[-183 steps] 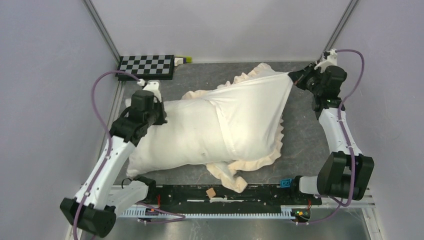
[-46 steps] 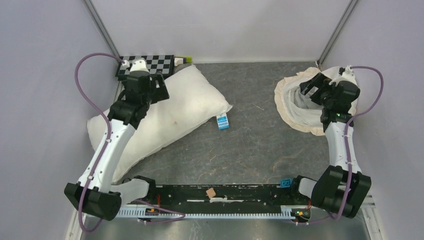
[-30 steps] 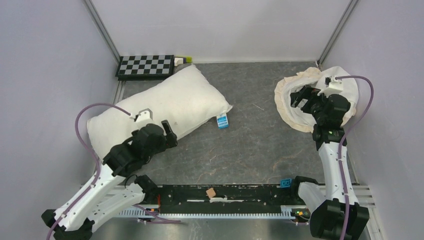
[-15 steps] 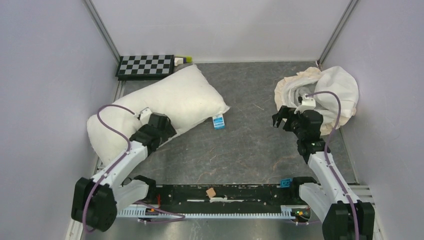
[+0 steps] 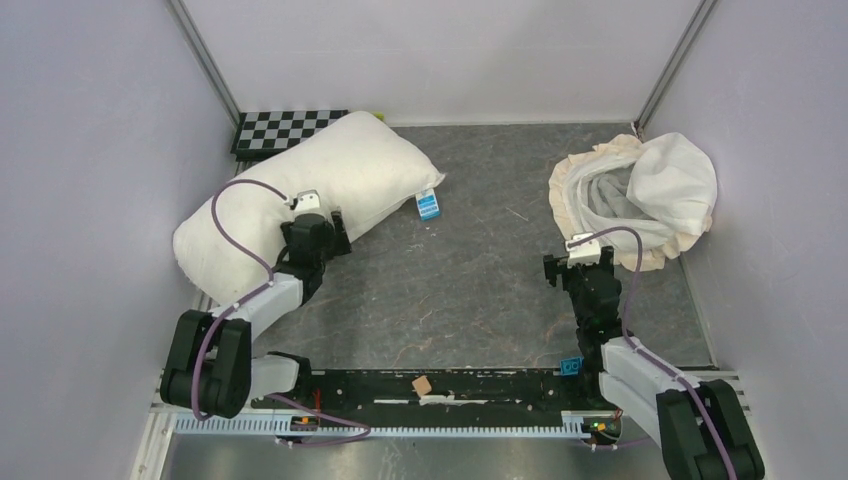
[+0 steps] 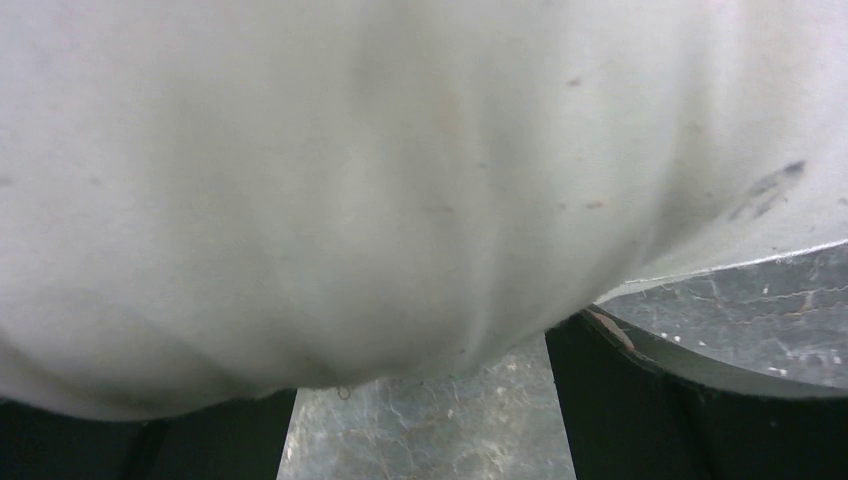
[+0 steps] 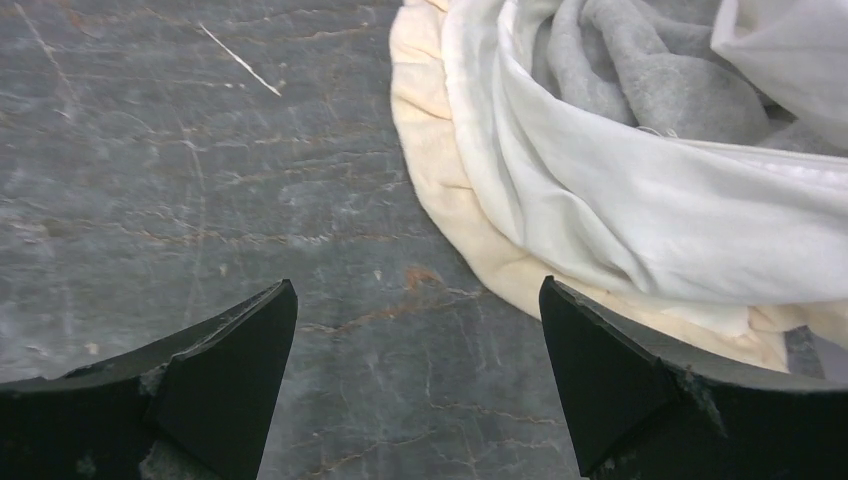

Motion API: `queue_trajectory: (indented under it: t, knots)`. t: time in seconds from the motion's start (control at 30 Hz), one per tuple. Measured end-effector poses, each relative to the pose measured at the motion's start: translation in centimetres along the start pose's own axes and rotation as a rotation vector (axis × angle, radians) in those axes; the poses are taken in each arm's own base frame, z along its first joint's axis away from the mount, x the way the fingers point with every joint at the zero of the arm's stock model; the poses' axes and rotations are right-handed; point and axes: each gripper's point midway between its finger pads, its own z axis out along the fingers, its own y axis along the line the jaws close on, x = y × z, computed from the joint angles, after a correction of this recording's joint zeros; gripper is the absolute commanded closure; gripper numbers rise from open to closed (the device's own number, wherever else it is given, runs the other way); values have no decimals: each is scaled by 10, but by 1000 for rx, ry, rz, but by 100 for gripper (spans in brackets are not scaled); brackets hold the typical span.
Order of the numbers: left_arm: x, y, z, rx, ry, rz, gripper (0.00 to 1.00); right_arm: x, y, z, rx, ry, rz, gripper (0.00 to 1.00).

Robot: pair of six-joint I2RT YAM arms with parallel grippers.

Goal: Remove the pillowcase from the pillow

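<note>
The pillow (image 5: 330, 185), plump and off-white, lies bare at the back left. In the left wrist view the pillow (image 6: 400, 180) fills most of the frame. My left gripper (image 5: 318, 225) sits low against its near side, open. In that wrist view the pillow's edge bulges over the tips of the left gripper (image 6: 420, 400). The pillowcase (image 5: 640, 195) is heaped at the back right, cream frill outside, grey plush inside. My right gripper (image 5: 578, 265) stands open over bare table just short of it. In the right wrist view the right gripper (image 7: 415, 300) holds nothing, and the pillowcase (image 7: 620, 180) lies ahead on the right.
A checkerboard (image 5: 280, 125) at the back left is partly covered by the pillow. A small blue label (image 5: 428, 203) lies at the pillow's right end. A black rail (image 5: 450, 390) with a small tan block (image 5: 421, 384) runs along the near edge. Walls stand close on both sides.
The right arm has drawn back toward the near edge. The pillow and its blue label have slid toward the back, onto the checkerboard. The right gripper has come away from the pillowcase.
</note>
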Motion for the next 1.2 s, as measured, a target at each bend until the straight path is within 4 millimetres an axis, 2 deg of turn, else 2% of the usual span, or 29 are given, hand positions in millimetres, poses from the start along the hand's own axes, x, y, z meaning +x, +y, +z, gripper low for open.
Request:
queue_trajectory:
  t: [0.07,0.17,0.37,0.57,0.6,0.7,0.77,1.2]
  knots:
    - [1,0,3,17,-45,25,13,7,-2,-1,12,1,-26,2]
    - [5,0,9,39,-109,60,15,6,-9,6,55,-14,-49,2]
    - [-4,1,14,42,-196,90,11,13,-18,17,112,-10,-68,2]
    - [-8,2,14,48,-250,114,13,1,-37,23,209,-78,-27,6]
    - [-9,1,16,58,-268,121,12,-1,-39,23,217,-88,-23,2]
    - [-1,2,21,90,-298,139,6,-12,-43,22,241,-134,-3,2]
    - [1,2,22,104,-307,145,0,-16,-44,22,247,-150,3,2]
    - [-6,0,22,129,-334,138,0,-21,-46,21,258,-167,11,2]
